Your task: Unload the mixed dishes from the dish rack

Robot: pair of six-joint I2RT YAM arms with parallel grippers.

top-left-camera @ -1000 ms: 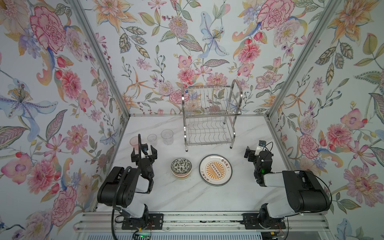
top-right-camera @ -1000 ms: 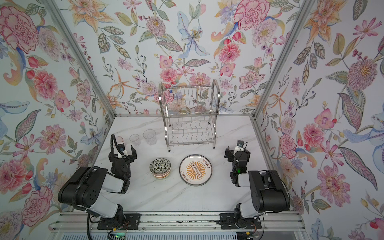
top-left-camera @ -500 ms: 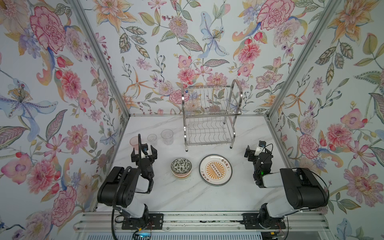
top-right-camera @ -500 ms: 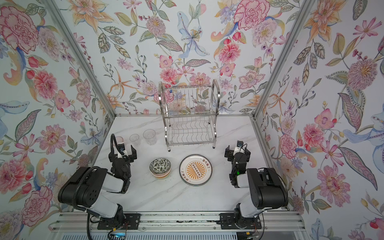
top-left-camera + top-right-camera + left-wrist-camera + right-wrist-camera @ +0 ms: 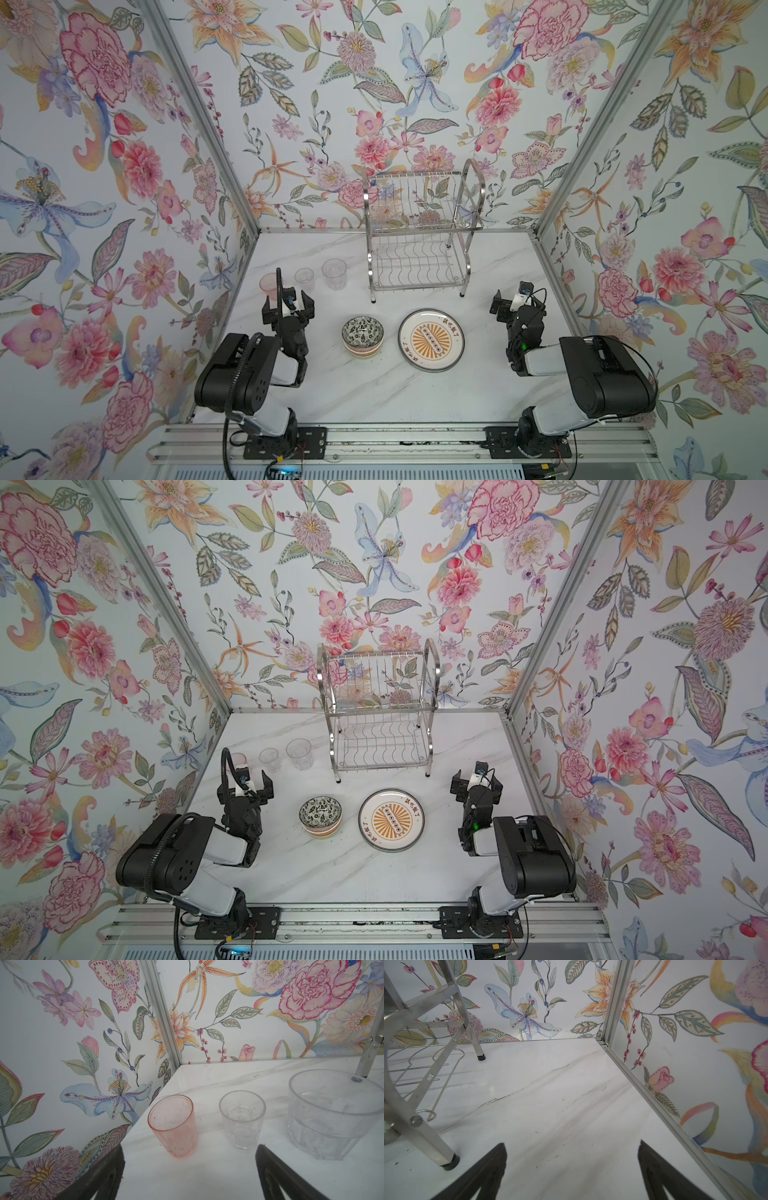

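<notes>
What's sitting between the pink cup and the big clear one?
A smaller clear cup stands there upright, touching neither the pink cup nor the large clear cup. The left wrist view shows it clearly.

Black-and-white left arm (image 5: 237,376) folded low, left tool (image 5: 288,301) jaws spread wide, empty. Black-and-white right arm (image 5: 602,376) folded likewise, right tool (image 5: 511,300) wide, empty.

Three walls, far wall (image 5: 374,83), left wall (image 5: 83,166) and right wall (image 5: 685,166), are covered in pale wallpaper with big pink, orange and blue flowers and green leaves. They meet at two slanting aluminium corner posts, left post (image 5: 200,116) and right post (image 5: 598,120). The floor of the cell is a glossy white marble-look tabletop (image 5: 374,395) with grey veins, evenly lit, and a slotted aluminium rail (image 5: 395,434) runs along its near edge.
</notes>
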